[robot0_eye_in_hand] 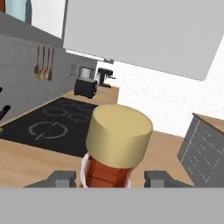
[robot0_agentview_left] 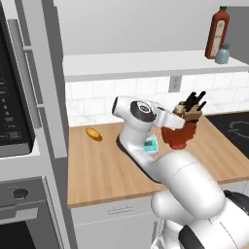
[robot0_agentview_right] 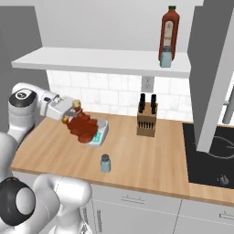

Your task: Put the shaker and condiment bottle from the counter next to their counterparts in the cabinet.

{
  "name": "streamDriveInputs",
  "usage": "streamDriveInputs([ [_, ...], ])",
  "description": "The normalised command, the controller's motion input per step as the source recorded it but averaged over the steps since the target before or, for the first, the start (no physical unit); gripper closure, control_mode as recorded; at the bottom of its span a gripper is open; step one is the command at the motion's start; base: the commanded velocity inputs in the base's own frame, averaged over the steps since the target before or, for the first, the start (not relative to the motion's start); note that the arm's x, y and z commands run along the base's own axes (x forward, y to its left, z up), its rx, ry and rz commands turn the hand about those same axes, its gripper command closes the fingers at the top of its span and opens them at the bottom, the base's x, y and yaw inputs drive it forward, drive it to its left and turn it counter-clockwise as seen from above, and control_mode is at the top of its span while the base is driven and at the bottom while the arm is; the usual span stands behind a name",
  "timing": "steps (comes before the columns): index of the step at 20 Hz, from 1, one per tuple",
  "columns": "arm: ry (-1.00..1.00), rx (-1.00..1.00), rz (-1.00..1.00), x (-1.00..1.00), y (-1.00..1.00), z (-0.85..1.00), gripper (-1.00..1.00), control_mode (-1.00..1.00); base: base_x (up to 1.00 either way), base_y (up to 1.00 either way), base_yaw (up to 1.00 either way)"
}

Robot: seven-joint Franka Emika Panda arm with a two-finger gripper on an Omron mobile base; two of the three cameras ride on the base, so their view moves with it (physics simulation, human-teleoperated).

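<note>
gripper: gripper (robot0_agentview_right: 73, 115) is clamping the condiment bottle (robot0_agentview_right: 83, 126) near its neck; jaws are sitting narrow on either side of it, fingertips (robot0_eye_in_hand: 65, 178) are showing at 6 o'clock of the hand view.
condiment bottle: dark red ribbed body, tan stopper (robot0_eye_in_hand: 119, 135); it is tilting, stopper pointing back toward the hand, and is hanging over the counter (robot0_agentview_right: 137, 160), in front of a small white scale (robot0_agentview_right: 99, 132) in the right base view.
shaker: blue-grey shaker (robot0_agentview_right: 105, 163) is standing upright on the counter near its front edge, at 5 o'clock of the held bottle, well apart from it.
counterparts: tall red-brown bottle (robot0_agentview_right: 168, 32) and small shaker (robot0_agentview_right: 166, 57) are standing just beside each other on the cabinet shelf (robot0_agentview_right: 91, 60), toward its right end.
knife block: knife block (robot0_agentview_right: 147, 119) is standing by the tiled wall, at 3 o'clock of the held bottle.
cooktop: black cooktop (robot0_agentview_right: 215, 155) is lying at the right end of the counter.
other: a small orange item (robot0_agentview_left: 94, 133) is lying on the counter at 9 o'clock of the arm; cannot tell what it is.
</note>
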Motion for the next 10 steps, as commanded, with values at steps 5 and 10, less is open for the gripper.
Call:
streamDriveInputs([
  [5, 0.01, 0.0, 0.09, 0.0, -0.37, 0.72, 1.0, -1.0, 0.0, 0.0, 0.0],
  [10, 0.01, -0.02, 0.11, -0.12, -0.31, 0.65, 1.0, -1.0, 0.0, 0.0, 0.0],
])
